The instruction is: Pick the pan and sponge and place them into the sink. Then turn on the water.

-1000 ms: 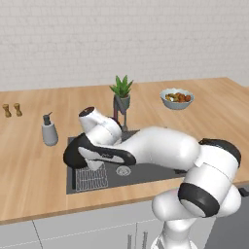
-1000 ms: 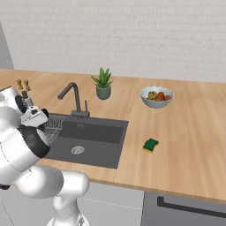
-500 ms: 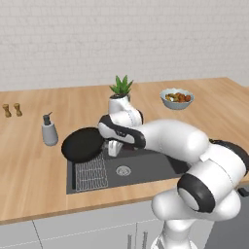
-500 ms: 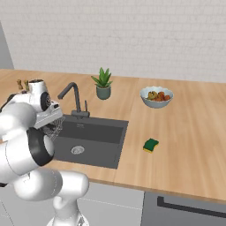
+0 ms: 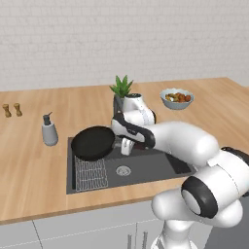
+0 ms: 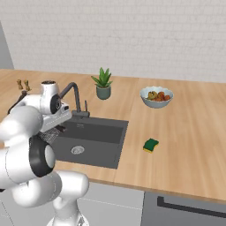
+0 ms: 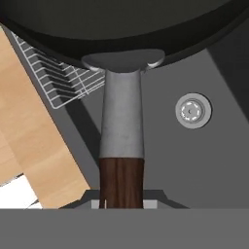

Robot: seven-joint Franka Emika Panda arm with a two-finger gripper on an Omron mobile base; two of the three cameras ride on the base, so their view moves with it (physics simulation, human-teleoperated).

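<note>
The tool (image 5: pixel 125 144) is clamped on the wooden handle of the pan (image 5: pixel 93 143) — carried over the sink's (image 5: pixel 146 168) rack-side edge for setting down — while the sponge (image 6: pixel 151 145) waits on the surface (image 6: pixel 185 132) right of the sink.

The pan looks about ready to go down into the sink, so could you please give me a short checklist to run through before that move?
1. Grip: the gripper is shut on the wooden handle of the pan: ok.
2. Position: the pan hangs over the sink, above the wire rack: ok.
3. Basin floor around the drain is bare, with room to set the pan down: ok.
4. Clearance to the faucet: cannot tell, the arm hides the gap.
5. Pan level: roughly flat in the left base view: ok.
6. Sponge lies on the counter right of the sink, not in it: ok.
</note>
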